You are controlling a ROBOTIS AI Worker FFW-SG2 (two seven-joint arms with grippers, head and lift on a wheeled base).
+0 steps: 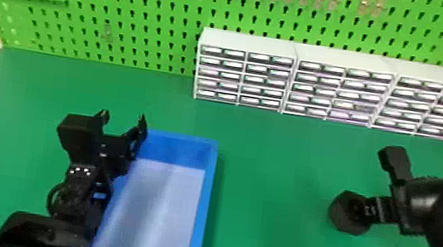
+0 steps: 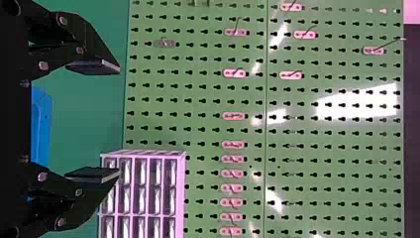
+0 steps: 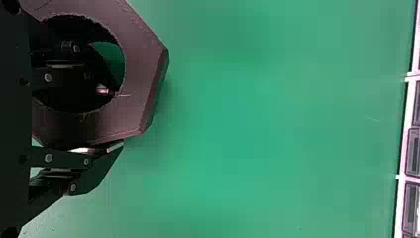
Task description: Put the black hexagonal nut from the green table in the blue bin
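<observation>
Our right claw (image 3: 115, 121) grips the black hexagonal nut (image 3: 141, 59) by its wall, toward the bench's (image 1: 271, 208) right edge; our left claw (image 2: 119, 121) stands wide by the blue bin's (image 1: 205, 198) far left corner. Grasping looks done; carrying the nut across and releasing it inside remain.

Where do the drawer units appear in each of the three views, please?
Head view: drawer units right of centre, at the back of the green table, before the pegboard.
Left wrist view: drawer units cut off by the picture's edge, partly behind a fingertip of the left gripper.
Right wrist view: drawer units cut off at the border, beyond the black hexagonal nut.
Shared landmark: the green table.
</observation>
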